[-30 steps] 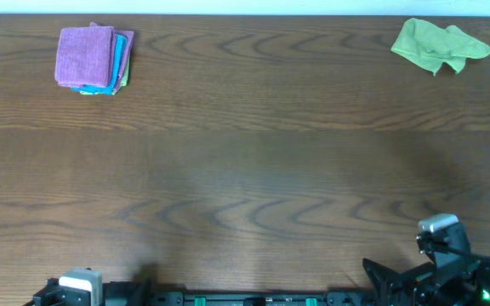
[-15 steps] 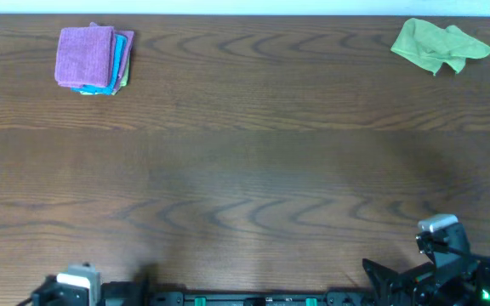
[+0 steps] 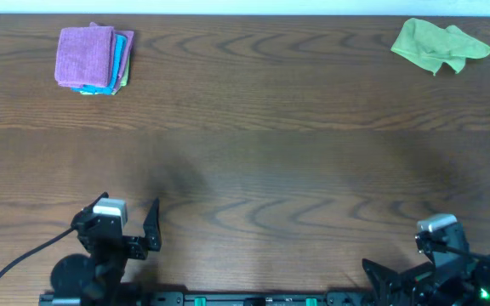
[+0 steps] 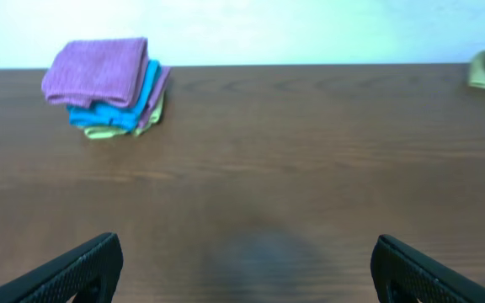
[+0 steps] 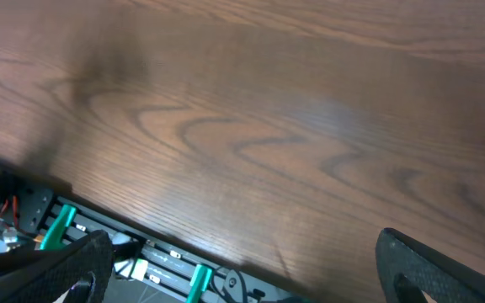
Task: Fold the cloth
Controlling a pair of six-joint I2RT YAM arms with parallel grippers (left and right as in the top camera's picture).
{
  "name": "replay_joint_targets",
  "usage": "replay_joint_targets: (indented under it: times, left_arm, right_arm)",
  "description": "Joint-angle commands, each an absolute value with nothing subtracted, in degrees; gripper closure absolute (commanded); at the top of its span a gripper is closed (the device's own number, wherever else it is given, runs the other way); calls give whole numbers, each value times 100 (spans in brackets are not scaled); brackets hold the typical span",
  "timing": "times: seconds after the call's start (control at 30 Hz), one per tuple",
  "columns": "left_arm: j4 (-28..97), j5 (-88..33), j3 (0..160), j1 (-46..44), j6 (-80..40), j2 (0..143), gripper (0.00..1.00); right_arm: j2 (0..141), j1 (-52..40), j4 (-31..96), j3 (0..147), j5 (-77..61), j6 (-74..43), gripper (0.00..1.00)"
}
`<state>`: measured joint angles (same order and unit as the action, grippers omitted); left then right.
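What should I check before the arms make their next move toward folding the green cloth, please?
1. Green cloth waiting to be folded: ok, crumpled in the far right corner.
2. Left gripper open and empty: ok.
3. Right gripper open and empty: ok.
4. A gripper close to the cloth: not ok, both sit at the near edge.
5. Path across the table free: ok.
6. Stack of folded cloths out of the way: ok, far left corner.

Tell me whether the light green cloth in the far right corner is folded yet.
Not folded. The light green cloth lies crumpled, with irregular edges and loose flaps, on the brown wooden table.
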<state>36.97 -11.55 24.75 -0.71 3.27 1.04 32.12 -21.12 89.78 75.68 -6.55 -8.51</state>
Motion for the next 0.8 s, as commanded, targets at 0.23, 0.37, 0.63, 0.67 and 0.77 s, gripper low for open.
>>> replay_joint_targets:
  times: [0.23,0.37,0.63,0.67,0.77]
  left_arm:
    - [3378,-703,1568,-23,388,21,5]
    - [3267,-703,1288,-23,388,21,5]
    - [3037,-705,829,-23,366,21,5]
    - [3035,-690,829,-23,370,21,5]
    - [3039,-580,829,-23,386,21,5]
  right_arm:
    - [3188,-2080,8978,7568,-620,-825,1]
    - [3188,-2080,8978,7568,-620,-827,1]
    - [3188,-2080,8978,7568,-620,-827,1]
    - [3188,-2080,8978,7568,-622,-825,1]
    - [3188,-2080,8978,7568,-620,-827,1]
